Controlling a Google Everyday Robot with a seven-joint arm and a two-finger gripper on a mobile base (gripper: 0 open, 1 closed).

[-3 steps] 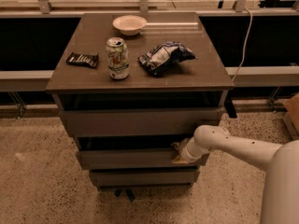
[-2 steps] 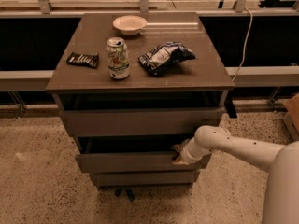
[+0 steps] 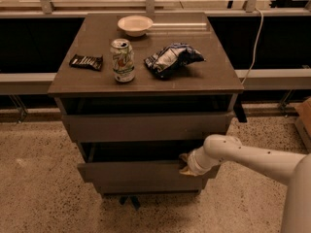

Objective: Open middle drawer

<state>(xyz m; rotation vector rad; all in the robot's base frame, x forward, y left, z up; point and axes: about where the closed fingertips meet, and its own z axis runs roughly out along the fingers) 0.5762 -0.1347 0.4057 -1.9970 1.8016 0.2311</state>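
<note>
The middle drawer (image 3: 131, 171) is a flat grey-brown front with no handle, below the top drawer front (image 3: 146, 126). It stands pulled out from the cabinet, with a dark open gap (image 3: 141, 151) showing behind its top edge. My gripper (image 3: 186, 164) is at the right end of that top edge, touching the front. The white arm (image 3: 252, 158) reaches in from the lower right. The bottom drawer front (image 3: 146, 187) shows only as a narrow strip under the middle one.
On the cabinet top (image 3: 87, 79) are a soda can (image 3: 122, 60), a crumpled chip bag (image 3: 171, 59), a dark snack bar (image 3: 86, 61) and a white bowl (image 3: 135, 25). A cardboard box (image 3: 305, 120) stands at the right edge. The floor is speckled.
The middle drawer front has slid out toward the camera, and the dark gap behind it is wider. My gripper has moved with it.
</note>
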